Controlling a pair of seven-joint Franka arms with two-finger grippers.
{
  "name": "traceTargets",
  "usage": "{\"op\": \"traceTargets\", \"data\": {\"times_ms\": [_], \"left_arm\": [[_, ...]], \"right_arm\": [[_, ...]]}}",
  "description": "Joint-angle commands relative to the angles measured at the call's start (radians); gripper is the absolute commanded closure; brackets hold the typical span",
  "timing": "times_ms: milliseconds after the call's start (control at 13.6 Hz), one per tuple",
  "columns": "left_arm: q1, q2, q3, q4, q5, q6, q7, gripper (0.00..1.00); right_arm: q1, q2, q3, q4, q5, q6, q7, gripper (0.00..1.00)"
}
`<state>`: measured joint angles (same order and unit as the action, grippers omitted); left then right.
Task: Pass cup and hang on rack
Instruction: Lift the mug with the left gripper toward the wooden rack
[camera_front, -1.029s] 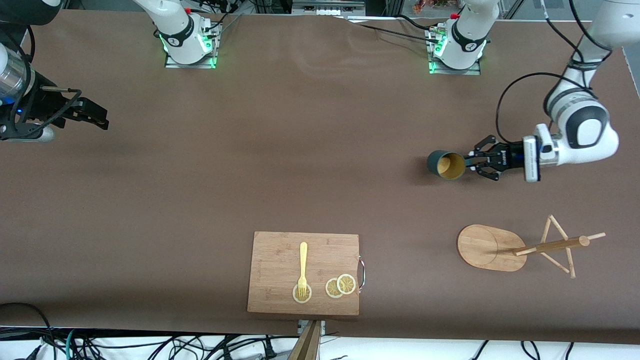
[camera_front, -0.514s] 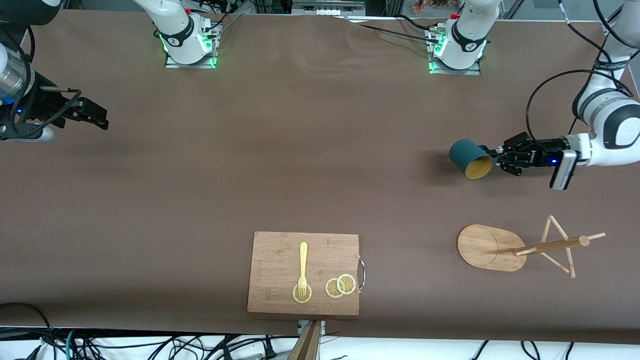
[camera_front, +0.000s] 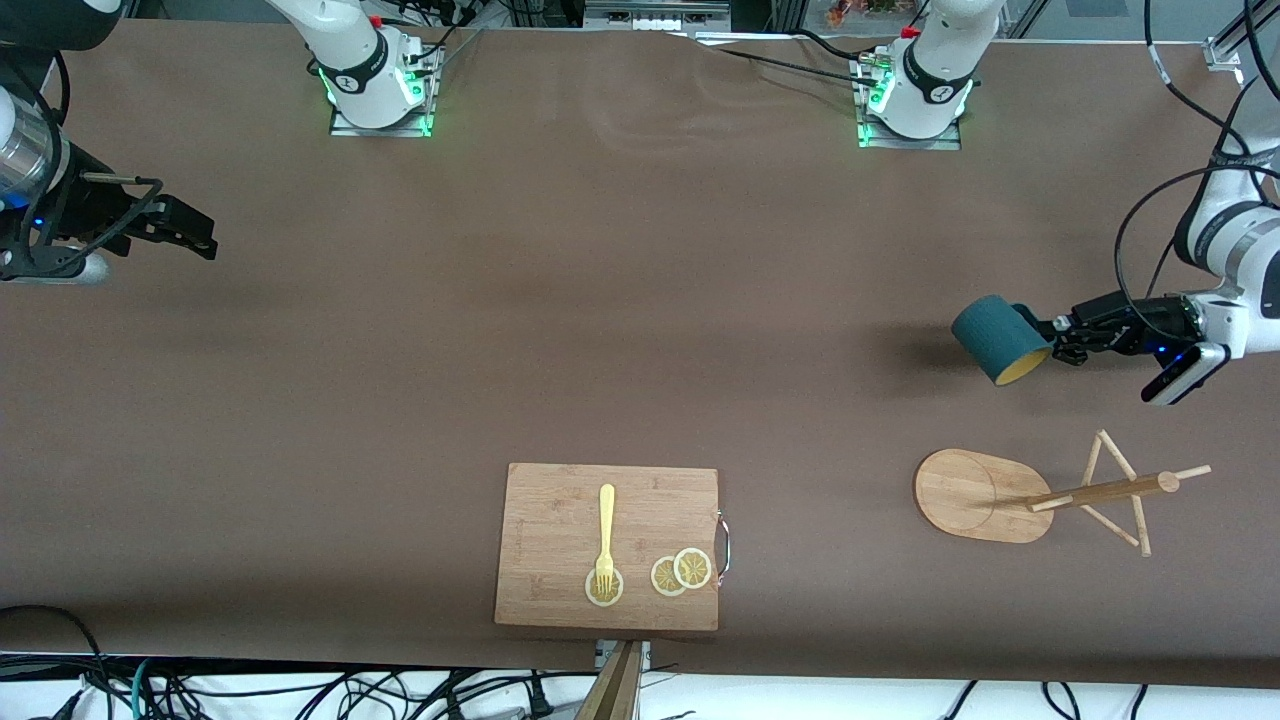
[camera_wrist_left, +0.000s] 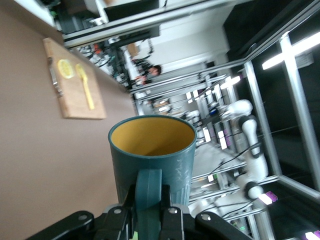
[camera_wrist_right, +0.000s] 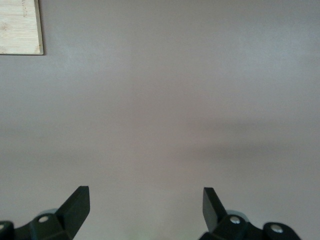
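Observation:
The dark teal cup (camera_front: 998, 340) with a yellow-ochre inside hangs in the air, tilted on its side, over the table at the left arm's end. My left gripper (camera_front: 1052, 337) is shut on the cup's handle (camera_wrist_left: 148, 192), fingers (camera_wrist_left: 169, 210) on both sides of it. The cup (camera_wrist_left: 152, 155) shows in the lower middle of the left wrist view. The bamboo rack (camera_front: 1040, 494) stands on its oval base, nearer to the front camera than the cup, with its post and pegs pointing toward the left arm's end. My right gripper (camera_front: 190, 233) waits open and empty at the right arm's end; its fingers (camera_wrist_right: 77, 202) stand wide apart over bare table.
A bamboo cutting board (camera_front: 560, 545) with a yellow fork (camera_front: 605, 540) and lemon slices (camera_front: 681, 571) lies near the table's front edge. It also shows in the left wrist view (camera_wrist_left: 75, 85), and its corner shows in the right wrist view (camera_wrist_right: 20, 27).
My left gripper has carried the cup toward the left arm's end of the table and turned it, so its mouth faces more downward. The right arm has not moved.

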<state>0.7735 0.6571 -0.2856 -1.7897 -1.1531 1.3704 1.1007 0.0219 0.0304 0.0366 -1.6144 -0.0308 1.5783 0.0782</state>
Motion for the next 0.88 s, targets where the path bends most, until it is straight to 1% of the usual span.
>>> {"op": "traceTargets", "data": {"times_ms": [0,73,220,367,514,588,735,808], "left_arm": [[0.024,0.059,-0.010,0.087,-0.045,-0.060,-0.132,1.00],[0.027,0.061,-0.010,0.087,-0.087,-0.063,-0.162,1.00],[0.055,0.065,-0.010,0.092,-0.103,-0.068,-0.252,1.00],[0.058,0.093,-0.010,0.119,-0.117,-0.068,-0.272,1.00],[0.059,0.120,-0.010,0.122,-0.163,-0.073,-0.341,1.00],[0.059,0.153,-0.010,0.131,-0.168,-0.074,-0.361,1.00],[0.052,0.208,-0.010,0.206,-0.189,-0.095,-0.390,1.00],[0.050,0.225,-0.010,0.225,-0.192,-0.108,-0.442,1.00]], "right_arm": [[-0.003,0.008,0.002,0.022,0.006,-0.009,-0.002,0.00],[-0.003,0.008,0.002,0.022,0.006,-0.009,-0.002,0.00],[-0.002,0.008,0.005,0.021,0.008,-0.009,0.008,0.00],[0.000,0.008,0.006,0.022,0.006,-0.009,0.011,0.00],[0.001,0.006,0.008,0.022,0.009,-0.014,0.014,0.00],[0.001,0.006,0.008,0.022,0.018,-0.017,0.014,0.00],[0.001,0.006,0.006,0.022,0.022,-0.018,0.014,0.00],[0.001,0.008,0.006,0.022,0.022,-0.020,0.014,0.00]]}}
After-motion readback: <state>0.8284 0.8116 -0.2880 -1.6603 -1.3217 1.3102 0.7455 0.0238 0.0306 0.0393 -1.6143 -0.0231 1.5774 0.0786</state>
